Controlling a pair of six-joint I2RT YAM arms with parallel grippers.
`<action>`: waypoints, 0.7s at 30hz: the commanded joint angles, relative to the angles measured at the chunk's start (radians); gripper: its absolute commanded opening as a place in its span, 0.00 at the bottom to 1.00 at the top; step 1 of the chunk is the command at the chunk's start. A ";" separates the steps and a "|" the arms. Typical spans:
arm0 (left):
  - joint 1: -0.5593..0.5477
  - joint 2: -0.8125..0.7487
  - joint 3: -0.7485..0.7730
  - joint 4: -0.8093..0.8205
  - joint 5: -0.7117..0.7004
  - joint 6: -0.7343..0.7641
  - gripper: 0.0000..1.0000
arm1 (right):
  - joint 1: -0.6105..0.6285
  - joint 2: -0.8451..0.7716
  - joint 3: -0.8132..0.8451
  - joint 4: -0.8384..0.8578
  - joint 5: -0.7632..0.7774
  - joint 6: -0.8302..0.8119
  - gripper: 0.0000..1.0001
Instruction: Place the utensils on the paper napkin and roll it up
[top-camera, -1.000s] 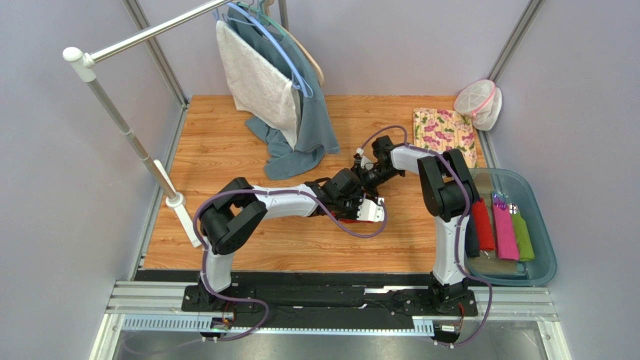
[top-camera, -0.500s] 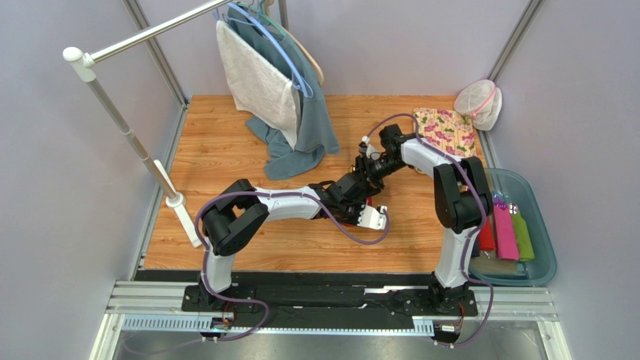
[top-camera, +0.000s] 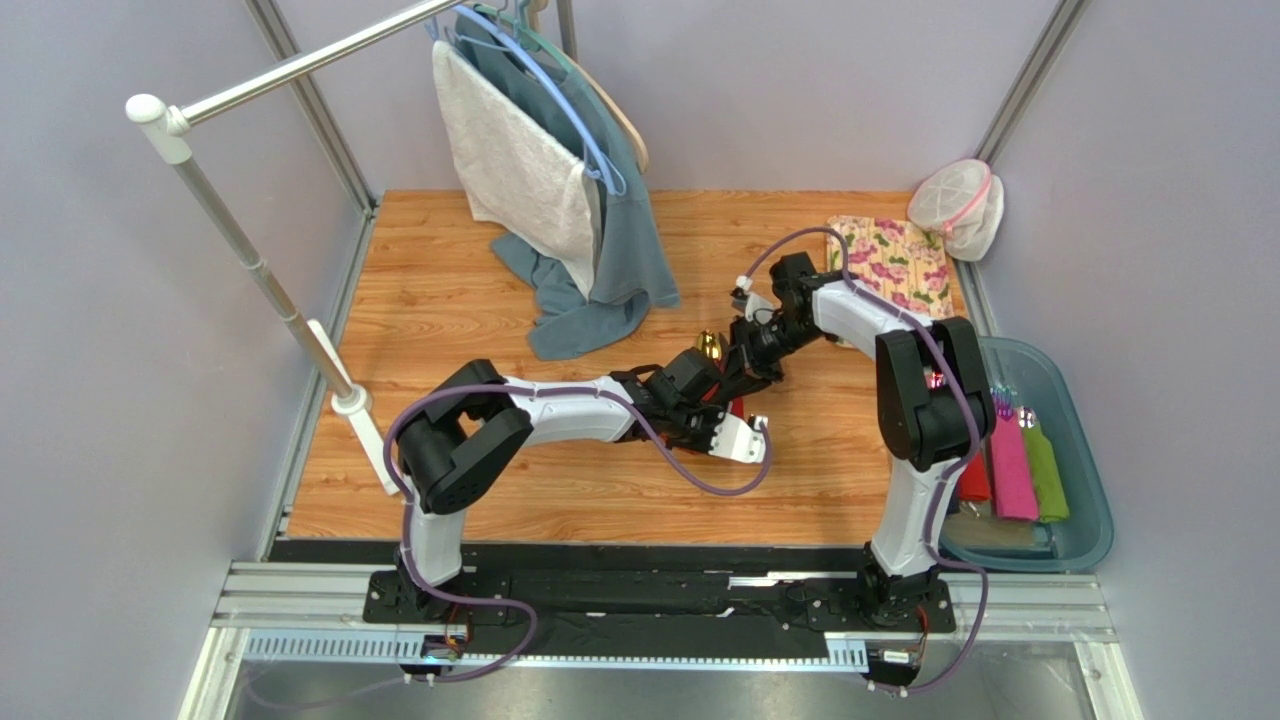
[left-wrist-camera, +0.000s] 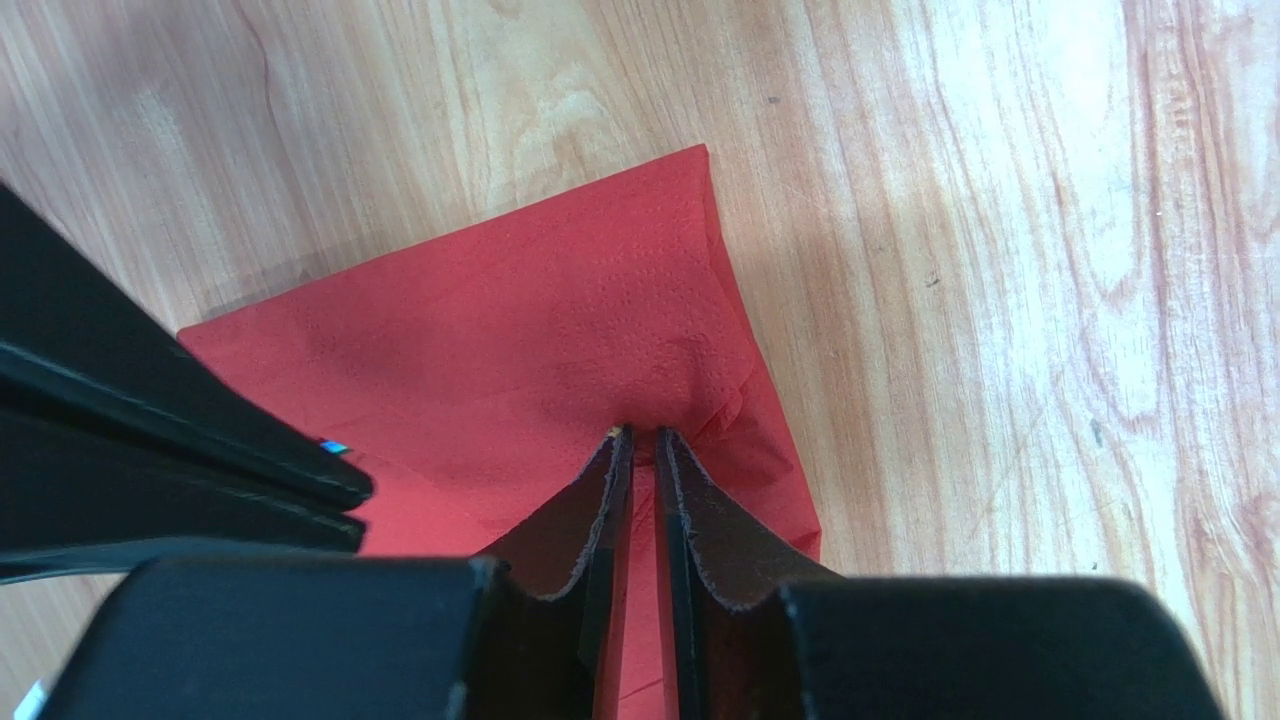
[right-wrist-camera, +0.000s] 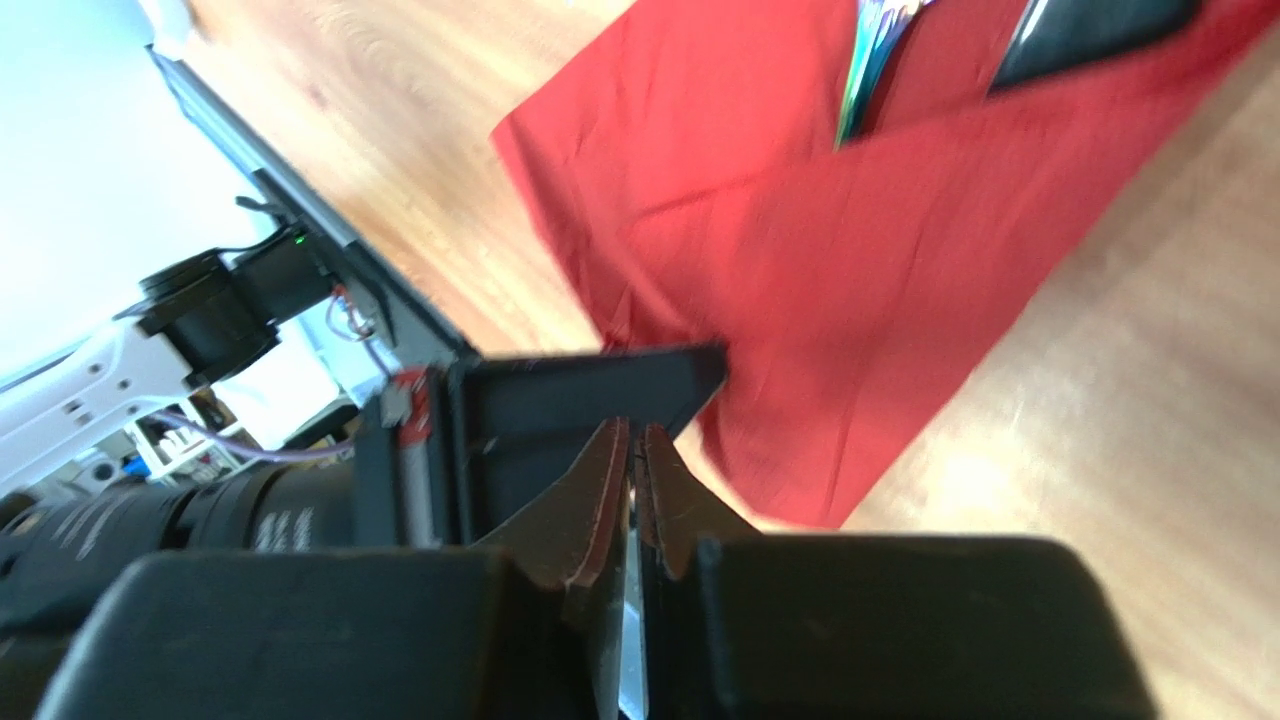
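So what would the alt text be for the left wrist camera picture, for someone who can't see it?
The left gripper, its two dark fingers almost together, pinches a puckered fold of a red paper napkin lying on a light wooden table. At the left edge, black machine parts cut across.

From above, the paper napkin shows only as a red sliver, the rest hidden under the left arm and right arm. The right wrist view is smeared, and the utensils run off its top edge, their kind unclear. The left end effector covers the napkin's near part.
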 joint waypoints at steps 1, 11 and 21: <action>-0.003 0.001 -0.040 -0.088 0.046 0.006 0.19 | 0.032 0.040 0.022 0.101 0.024 0.018 0.07; 0.005 -0.026 -0.058 -0.067 0.049 -0.026 0.24 | 0.076 0.136 0.001 0.211 0.102 0.073 0.02; 0.211 -0.330 -0.102 -0.024 0.338 -0.607 0.42 | 0.075 0.160 -0.074 0.217 0.177 0.088 0.00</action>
